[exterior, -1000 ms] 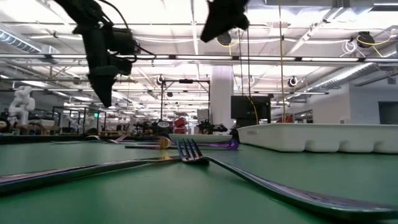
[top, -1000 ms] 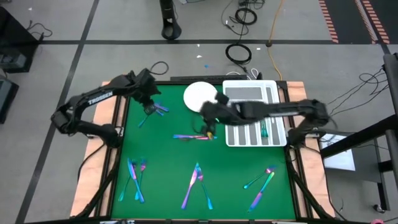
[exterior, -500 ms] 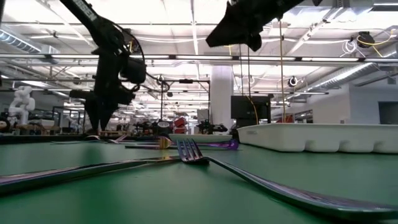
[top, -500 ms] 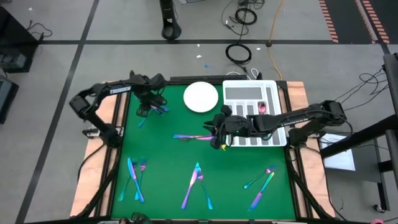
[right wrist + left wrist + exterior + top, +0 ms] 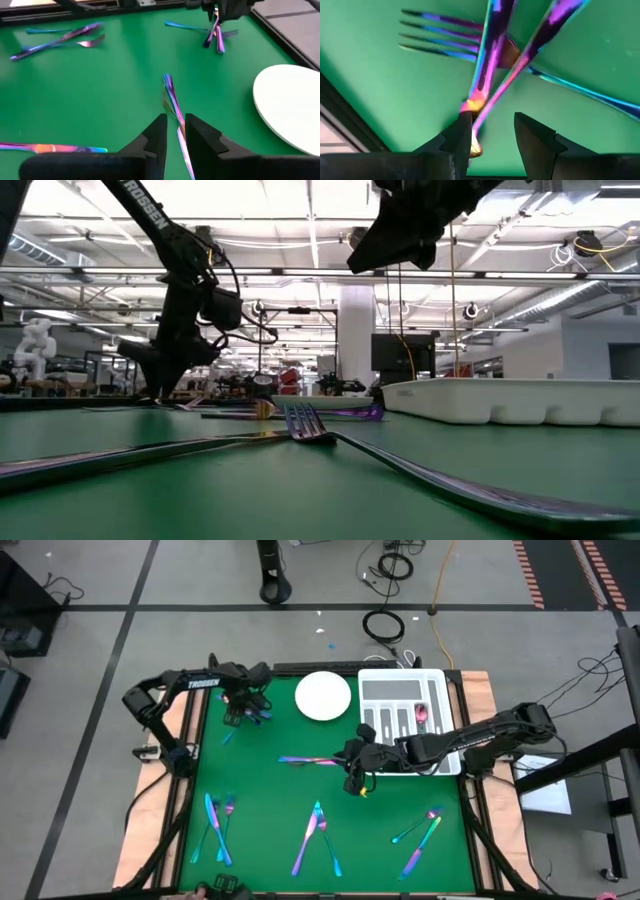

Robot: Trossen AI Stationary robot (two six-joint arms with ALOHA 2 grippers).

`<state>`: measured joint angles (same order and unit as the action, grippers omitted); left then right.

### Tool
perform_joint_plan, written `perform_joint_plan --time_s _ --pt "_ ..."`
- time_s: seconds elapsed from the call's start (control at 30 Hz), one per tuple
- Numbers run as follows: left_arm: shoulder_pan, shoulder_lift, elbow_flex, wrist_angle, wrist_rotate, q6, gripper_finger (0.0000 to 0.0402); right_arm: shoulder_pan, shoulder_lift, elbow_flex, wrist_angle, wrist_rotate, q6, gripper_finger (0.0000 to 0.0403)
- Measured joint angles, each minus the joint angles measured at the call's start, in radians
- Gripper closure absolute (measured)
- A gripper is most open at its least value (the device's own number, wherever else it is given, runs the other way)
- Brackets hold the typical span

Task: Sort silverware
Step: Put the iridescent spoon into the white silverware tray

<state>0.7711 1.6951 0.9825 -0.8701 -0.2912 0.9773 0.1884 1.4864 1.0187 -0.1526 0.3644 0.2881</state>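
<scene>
Silverware (image 5: 492,65), slim and iridescent, lies crossed before parted left jaws; right jaws nearly together

Overhead view straight down, low view level across the green table (image 5: 270,790), wrist views close, all sharing it.

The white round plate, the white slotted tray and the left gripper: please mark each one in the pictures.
white round plate (image 5: 322,696), high view, the middle of its flat face.
white slotted tray (image 5: 402,688), high view, the wide top compartment.
left gripper (image 5: 492,131), left wrist view, the gap between its open fingers.
</scene>
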Motion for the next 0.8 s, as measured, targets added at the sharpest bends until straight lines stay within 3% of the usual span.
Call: perform_joint_plan --time_s 0.5,0.8 --pt "-0.007 0.012 -0.030 0.051 0.027 0.035 0.0252 0.015 0.000 -0.068 0.008 0.001 0.052 0.0344" --pt "-0.008 0.063 -0.026 0.053 -0.036 0.025 0.0254 0.015 0.000 -0.068 0.014 0.001 0.052 0.0344"
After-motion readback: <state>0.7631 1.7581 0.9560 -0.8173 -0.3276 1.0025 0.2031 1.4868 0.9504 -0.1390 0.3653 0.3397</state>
